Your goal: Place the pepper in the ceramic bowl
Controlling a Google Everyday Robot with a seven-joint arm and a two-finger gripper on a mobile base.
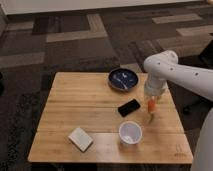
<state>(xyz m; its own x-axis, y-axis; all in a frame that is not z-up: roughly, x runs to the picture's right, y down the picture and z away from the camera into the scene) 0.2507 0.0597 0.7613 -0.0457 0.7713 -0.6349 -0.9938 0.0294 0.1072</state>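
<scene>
The ceramic bowl (123,79) is dark blue-grey with pale marks inside and sits at the far right part of the wooden table (85,107). The pepper (151,109) is a thin orange-red piece hanging almost upright just under my gripper (151,101), to the right of the black phone (129,107) and in front of the bowl. The gripper points down from my white arm (172,75) over the table's right side, at the pepper's top end. The pepper's lower tip is well above the table surface.
A white translucent plastic cup (130,133) stands near the front edge, left of the pepper. A pale rectangular block (80,138) lies at the front left. The table's right edge is close to the gripper. Patterned carpet surrounds the table.
</scene>
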